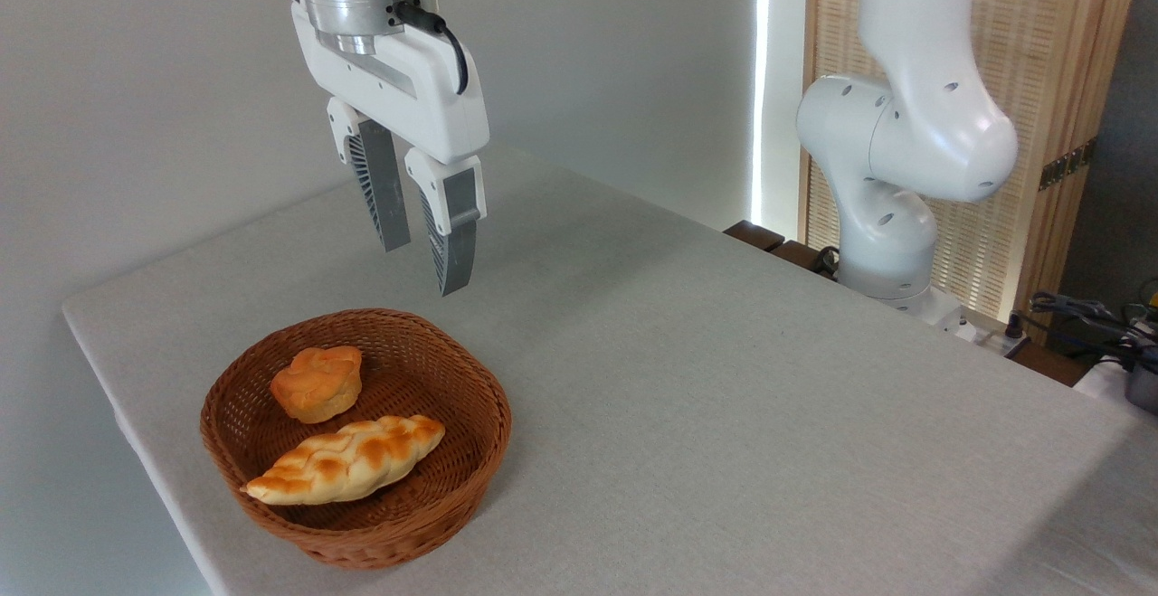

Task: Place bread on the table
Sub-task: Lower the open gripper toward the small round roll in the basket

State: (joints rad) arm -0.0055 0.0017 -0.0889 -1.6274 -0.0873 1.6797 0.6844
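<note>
Over the far rim of the basket [493, 415]: the hand [424, 267] hangs in the air, empty, fingers [382, 184] pointing down with a clear gap between the tips. It is apart from everything below.

Basket: round, brown wicker, sits near the left front of the surface [724, 379], which is light grey with a cloth texture.

Bread [317, 383]: small, roundish, orange-golden, cracked top, paler base. Lies inside the basket, toward its back left wall, upright on its base.

Braided loaf [346, 458]: longer, pointed at both ends, golden. Also in the basket, lying across the front half, just in front of the bread; cannot tell if the two touch.

Arm base [891, 216]: white, stands at the far right edge of the surface. Cables [1081, 311] lie beyond the right corner.
</note>
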